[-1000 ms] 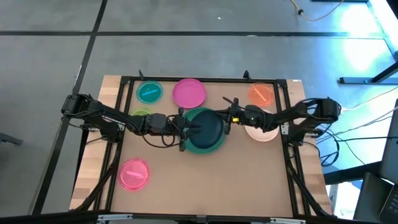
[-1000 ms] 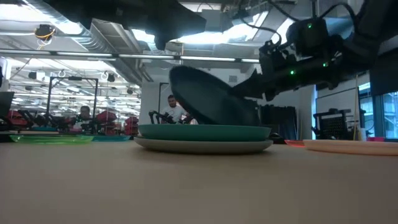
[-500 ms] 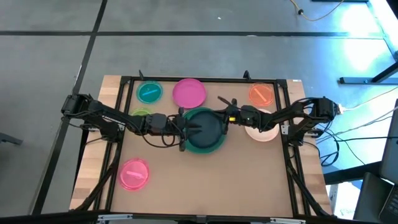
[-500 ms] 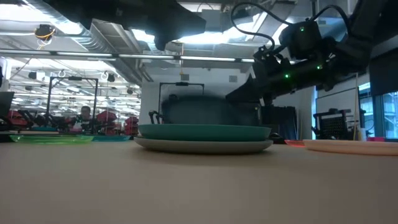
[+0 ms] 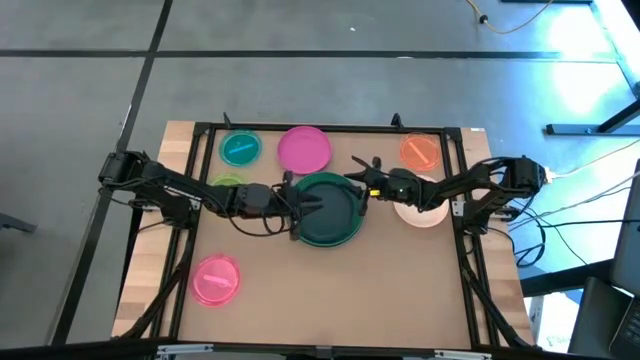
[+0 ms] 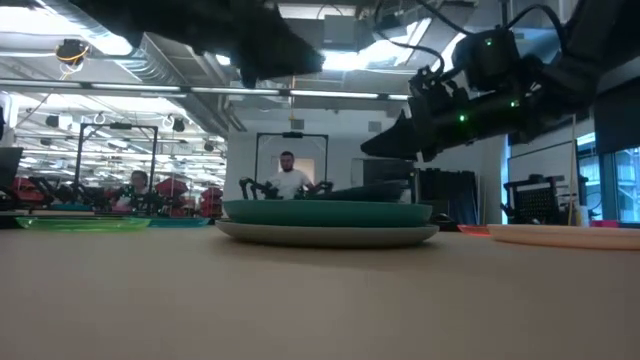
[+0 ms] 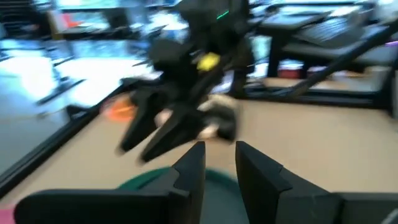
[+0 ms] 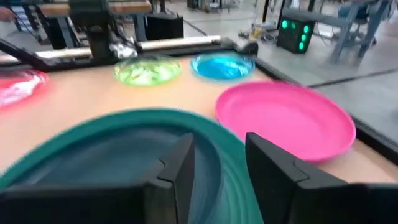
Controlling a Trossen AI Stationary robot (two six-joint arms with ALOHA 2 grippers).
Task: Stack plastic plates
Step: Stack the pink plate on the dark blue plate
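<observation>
A stack stands mid-table. A dark slate plate lies flat on a teal-green plate, which rests on a pale grey plate. My right gripper hangs open just above the stack's right rim, and nothing sits between its fingers. The slate plate and the teal-green rim lie below it. My left gripper hovers over the stack's left rim. Its fingers stand a little apart and hold nothing.
A magenta plate lies at the far edge, with small teal and orange plates to either side. A green plate shows under the left arm and a cream plate under the right. A pink plate lies near left.
My right gripper has opened and let go of the dark slate plate. The plate stood steeply tilted above the stack, then dropped, and now it lies flat on the teal-green plate. The gripper stays just above the stack's right rim.
</observation>
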